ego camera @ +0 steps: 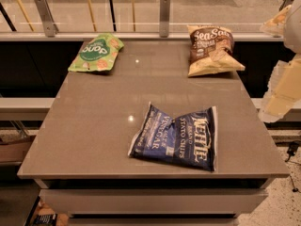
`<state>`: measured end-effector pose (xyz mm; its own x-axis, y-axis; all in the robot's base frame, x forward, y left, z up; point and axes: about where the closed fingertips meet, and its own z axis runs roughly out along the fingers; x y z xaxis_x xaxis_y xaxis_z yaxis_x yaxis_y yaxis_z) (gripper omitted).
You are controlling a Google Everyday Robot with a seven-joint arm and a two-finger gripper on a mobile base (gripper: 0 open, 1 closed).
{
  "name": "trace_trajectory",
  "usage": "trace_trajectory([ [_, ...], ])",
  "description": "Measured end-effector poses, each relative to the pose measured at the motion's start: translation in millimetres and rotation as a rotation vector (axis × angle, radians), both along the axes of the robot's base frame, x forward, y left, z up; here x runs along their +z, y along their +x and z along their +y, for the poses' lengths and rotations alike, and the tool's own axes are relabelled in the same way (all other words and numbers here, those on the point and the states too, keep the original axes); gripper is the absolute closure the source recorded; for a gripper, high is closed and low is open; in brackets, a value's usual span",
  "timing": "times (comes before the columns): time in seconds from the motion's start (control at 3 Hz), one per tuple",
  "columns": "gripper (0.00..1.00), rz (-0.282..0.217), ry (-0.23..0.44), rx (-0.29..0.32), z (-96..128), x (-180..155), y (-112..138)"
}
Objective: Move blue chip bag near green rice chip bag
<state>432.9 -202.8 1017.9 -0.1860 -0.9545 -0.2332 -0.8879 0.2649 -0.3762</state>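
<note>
Lying flat on the near half of the worktop (84, 126), a little right of centre, the blue chip bag (176, 138) is untouched and well apart from the green rice chip bag (96, 47), which sits at the far left corner. Open worktop lies between the two, so the move looks not yet begun: reaching, grasping, carrying far and left, and setting down are all left to do. A brown-and-cream Sea Salt bag (211, 51) rests at the far right, off the likely path. The end effector (277, 100) hangs beyond the worktop's right edge, away from every bag; it is wide open.
</note>
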Motion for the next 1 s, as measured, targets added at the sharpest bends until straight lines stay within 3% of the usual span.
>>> trace_trajectory([
  [0.67, 0.00, 0.001, -0.028, 0.001, 28, -8, -12],
  [1.0, 0.00, 0.055, -0.065, 0.009, 43, -34, -13],
])
